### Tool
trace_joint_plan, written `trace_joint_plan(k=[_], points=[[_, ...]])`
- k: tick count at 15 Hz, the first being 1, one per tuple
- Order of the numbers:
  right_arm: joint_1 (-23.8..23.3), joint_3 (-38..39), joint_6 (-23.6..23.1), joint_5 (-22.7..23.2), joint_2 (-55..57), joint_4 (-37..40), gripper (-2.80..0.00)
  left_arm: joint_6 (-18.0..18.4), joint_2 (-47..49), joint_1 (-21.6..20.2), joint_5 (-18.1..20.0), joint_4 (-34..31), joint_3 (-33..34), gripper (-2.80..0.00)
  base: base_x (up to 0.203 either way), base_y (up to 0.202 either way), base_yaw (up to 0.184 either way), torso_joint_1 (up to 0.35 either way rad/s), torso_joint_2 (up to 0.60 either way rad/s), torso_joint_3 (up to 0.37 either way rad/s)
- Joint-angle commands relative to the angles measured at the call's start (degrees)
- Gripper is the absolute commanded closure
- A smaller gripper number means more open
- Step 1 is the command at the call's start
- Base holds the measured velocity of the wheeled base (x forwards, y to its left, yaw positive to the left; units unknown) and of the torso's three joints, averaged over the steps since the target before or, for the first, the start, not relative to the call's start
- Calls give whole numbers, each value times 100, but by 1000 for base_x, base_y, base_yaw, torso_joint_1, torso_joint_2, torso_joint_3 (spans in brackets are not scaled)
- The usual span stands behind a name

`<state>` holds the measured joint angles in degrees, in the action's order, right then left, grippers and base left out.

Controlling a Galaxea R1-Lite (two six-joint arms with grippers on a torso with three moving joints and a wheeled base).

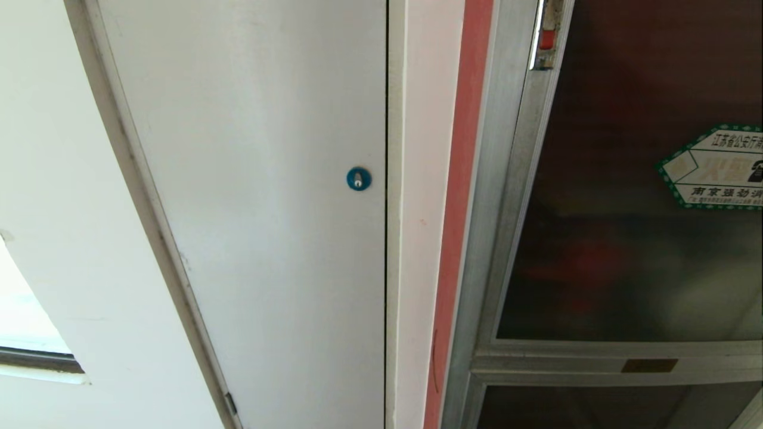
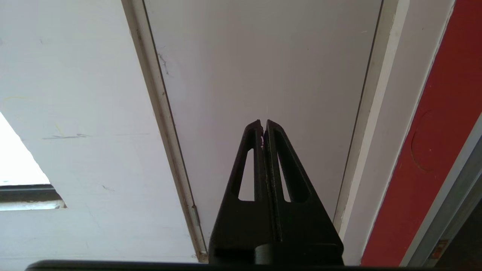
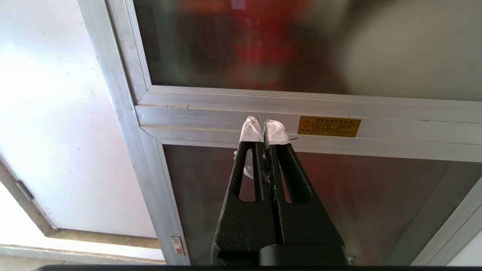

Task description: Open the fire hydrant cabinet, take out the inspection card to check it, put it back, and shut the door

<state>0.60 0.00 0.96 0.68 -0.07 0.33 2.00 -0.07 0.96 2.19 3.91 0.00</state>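
The fire hydrant cabinet fills the right of the head view, its silver frame edged by a red strip. Its door, dark tinted glass with a green-bordered hexagonal sticker, is closed; a small red-marked latch sits on its left edge near the top. Red shapes show dimly through the glass. The inspection card is hidden. My right gripper, tips wrapped in white, is shut and empty, facing the rail below the door. My left gripper is shut and empty, facing the grey-white panel. Neither arm shows in the head view.
A grey-white panel door with a blue round lock stands left of the cabinet. A lower glass door sits under a rail bearing a yellow label. White wall lies further left.
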Motion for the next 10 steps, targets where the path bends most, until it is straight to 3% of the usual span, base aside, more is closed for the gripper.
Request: trace_joint_plan(k=[1,10], points=[[2,0,0,2,7,2,0,2,7,0,0,4,167,0,0,0,0,0,0,0],[-21,-102,163,-183,9,19,0,2,7,0,0,4,167,0,0,0,0,0,0,0]])
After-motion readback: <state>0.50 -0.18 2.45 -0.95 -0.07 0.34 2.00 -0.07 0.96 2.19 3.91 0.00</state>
